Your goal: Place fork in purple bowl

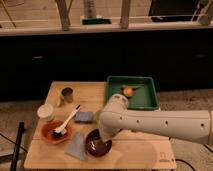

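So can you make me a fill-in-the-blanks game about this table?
1. The robot's hand is over the ____ bowl.
2. The brush lies in the ____ bowl.
3. The small orange thing sits in the ____ tray.

Missing words: purple, orange, green.
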Tool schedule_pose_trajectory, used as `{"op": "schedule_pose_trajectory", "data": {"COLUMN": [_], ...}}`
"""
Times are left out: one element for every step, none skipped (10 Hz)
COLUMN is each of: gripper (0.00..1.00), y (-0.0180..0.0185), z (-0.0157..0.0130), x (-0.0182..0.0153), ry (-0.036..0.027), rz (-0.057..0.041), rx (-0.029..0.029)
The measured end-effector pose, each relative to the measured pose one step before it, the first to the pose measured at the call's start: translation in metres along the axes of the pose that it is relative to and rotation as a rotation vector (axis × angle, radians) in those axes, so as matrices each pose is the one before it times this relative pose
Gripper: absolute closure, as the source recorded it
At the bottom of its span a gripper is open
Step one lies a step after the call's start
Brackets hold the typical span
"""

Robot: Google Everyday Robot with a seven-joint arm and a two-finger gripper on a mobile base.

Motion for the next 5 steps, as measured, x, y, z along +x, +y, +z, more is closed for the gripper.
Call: {"op": "schedule_pose_trajectory", "data": {"gripper": [0.65,0.53,0.43,0.32,0.25], "y": [0.00055,-0.00045,-0.00083,-0.00067,-0.00134], "z": [0.00000,-0.00009,0.00026,0.00038,0.00029], "x": [0.00022,-0.00019,-0.00109,-0.00147,-0.00134], "ry": [0.00324,0.00377,0.00158,0.00269,-0.00143], "rz": [-0.00309,-0.00607,-0.00715,-0.00995,-0.00614], "rx": [-0.00623,-0.00873,-0.00767,-0.01122,-0.00302]}}
